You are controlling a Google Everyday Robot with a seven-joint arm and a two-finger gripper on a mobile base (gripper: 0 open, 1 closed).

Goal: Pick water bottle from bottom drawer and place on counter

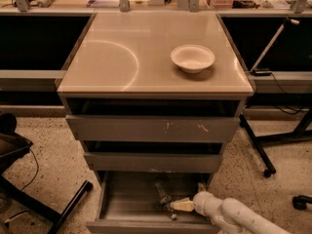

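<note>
Water bottle (pixel 163 197) lies in the bottom drawer (pixel 122 206), right of centre. The claw (pixel 182 205) is inside the drawer at the bottle's right side; it is fully open. Judged step: reaching for the grasp, bottle not yet lifted. The next move calls for a firm hold, then lifting clear to the counter (pixel 122 57).

White arm (pixel 243 218) extends from lower right toward left; pincer (pixel 179 205) low, horizontal, pointing left.
</note>
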